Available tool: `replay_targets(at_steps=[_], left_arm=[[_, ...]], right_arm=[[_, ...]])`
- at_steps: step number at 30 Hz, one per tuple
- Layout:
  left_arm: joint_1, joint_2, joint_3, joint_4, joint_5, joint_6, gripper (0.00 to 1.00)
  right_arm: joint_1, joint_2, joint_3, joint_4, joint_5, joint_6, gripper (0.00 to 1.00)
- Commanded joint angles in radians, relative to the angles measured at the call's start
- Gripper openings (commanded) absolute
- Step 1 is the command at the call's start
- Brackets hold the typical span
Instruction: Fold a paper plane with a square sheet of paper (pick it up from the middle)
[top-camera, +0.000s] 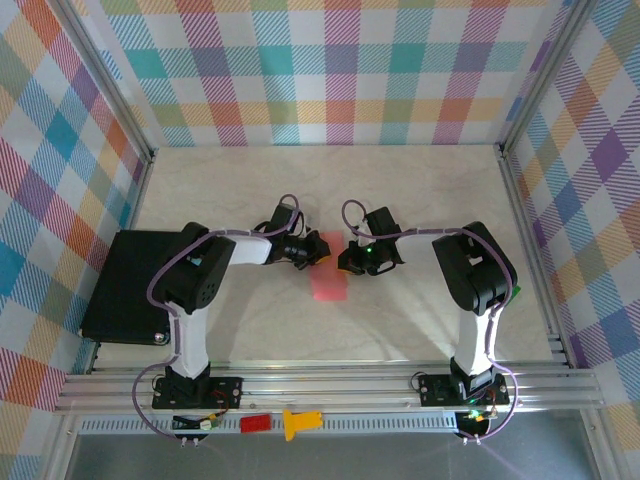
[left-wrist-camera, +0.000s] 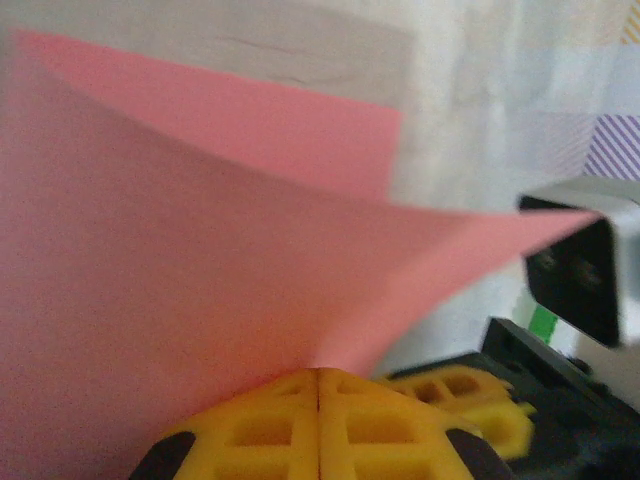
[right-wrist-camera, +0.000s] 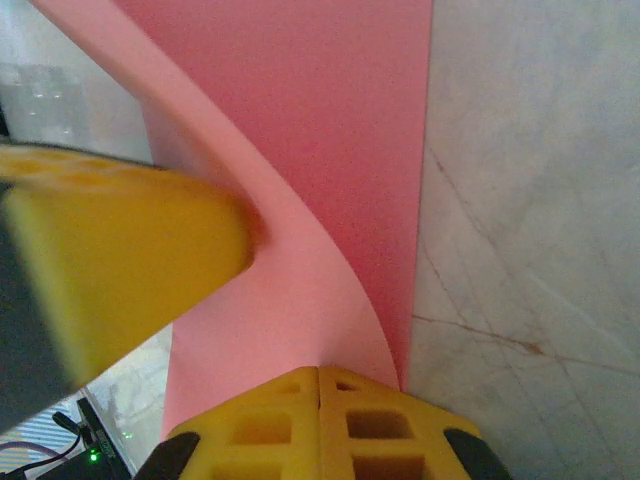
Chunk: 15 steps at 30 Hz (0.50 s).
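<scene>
**Now both grippers pinch the pink sheet at mid-table**

I see the square sheet of paper (top-camera: 330, 283) lying near the centre of the table (top-camera: 400, 180), with both arms reaching in over its far end. The left gripper (left-wrist-camera: 318, 375) has its yellow fingers pressed together on a raised fold of the sheet. That fold's free corner tapers to a point towards the right arm's black body. The right gripper (right-wrist-camera: 318, 372) is likewise clamped on the paper, which curls up from its pads. On my right wrist view the sheet's long straight edge runs cleanly along bare marbled tabletop.

For room, the far half of the table lies open, and so does the strip on the near side of the paper. A black board (top-camera: 125, 285) sits at the left edge, well apart from the sheet. A red block (top-camera: 254, 423) and a yellow piece (top-camera: 297, 422) rest on the near rail between the bases.
</scene>
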Motion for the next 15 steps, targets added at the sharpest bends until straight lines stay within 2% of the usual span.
replay_targets(at_steps=[1, 15], left_arm=[[0.029, 0.022, 0.029, 0.018, -0.010, -0.014, 0.06], [0.214, 0.038, 0.047, -0.109, -0.035, 0.105, 0.06]], right_arm=[[0.001, 0.183, -0.111, -0.268, 0.290, -0.023, 0.01], [0.000, 0.196, -0.126, -0.263, 0.300, -0.019, 0.00]])
